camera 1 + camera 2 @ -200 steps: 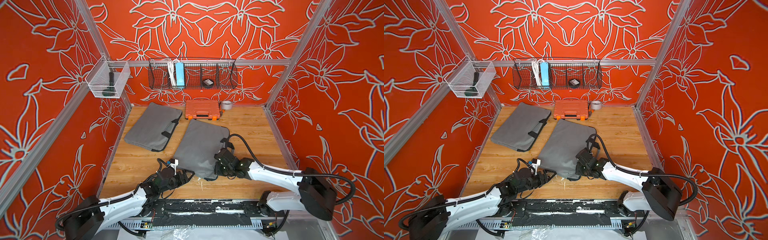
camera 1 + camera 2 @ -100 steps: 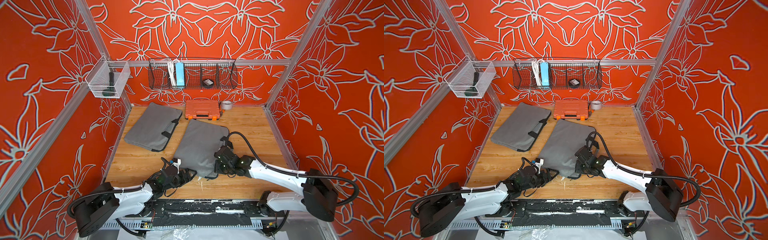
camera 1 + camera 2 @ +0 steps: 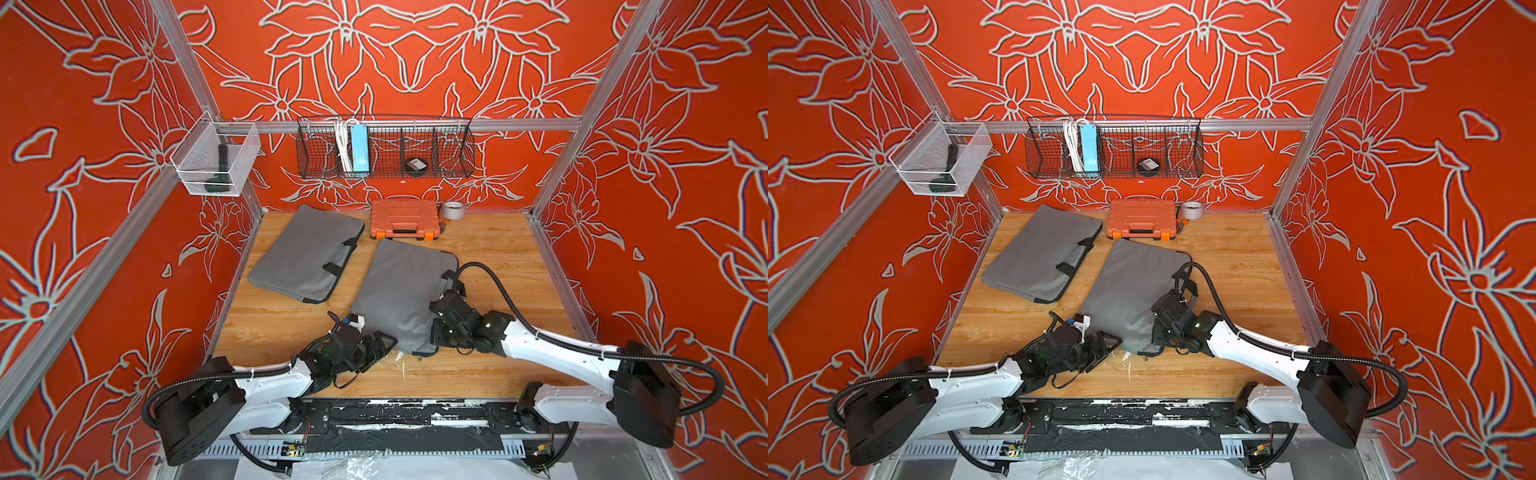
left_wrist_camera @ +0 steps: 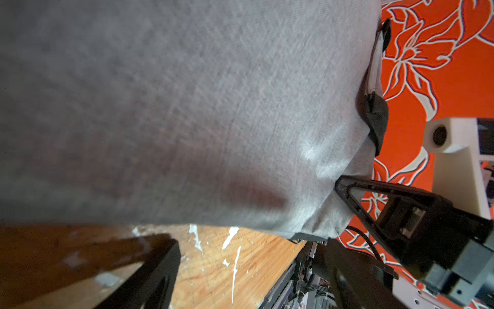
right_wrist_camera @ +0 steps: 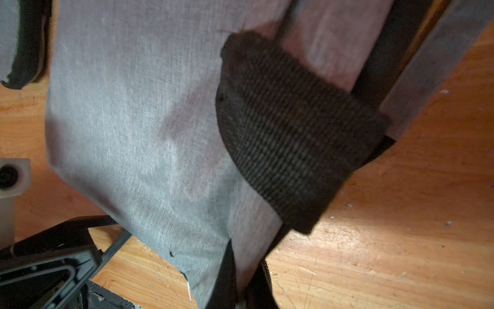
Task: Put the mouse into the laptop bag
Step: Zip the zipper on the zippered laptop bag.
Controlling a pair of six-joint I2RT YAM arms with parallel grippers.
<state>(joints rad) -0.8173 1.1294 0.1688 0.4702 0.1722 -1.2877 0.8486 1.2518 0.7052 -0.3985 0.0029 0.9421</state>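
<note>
Left tool (image 3: 381, 347) released, jaws wide, beside the lower-left corner of the grey fabric laptop bag (image 3: 399, 286). Right tool (image 3: 435, 334) clenched on that bag's lower-right edge.

Both arms reach in low from the near side and almost meet in the middle. The left arm (image 3: 270, 380) lies nearly flat, its elbow folded back at the near left, while the right arm (image 3: 557, 353) slopes down from a raised elbow at the near right. The left gripper (image 3: 384, 345) sits low with its jaws spread wide, nothing between its fingers (image 4: 374, 192). The right gripper (image 3: 434, 337) faces it, pinched tight on the near edge of the laptop bag (image 3: 399, 286).
</note>
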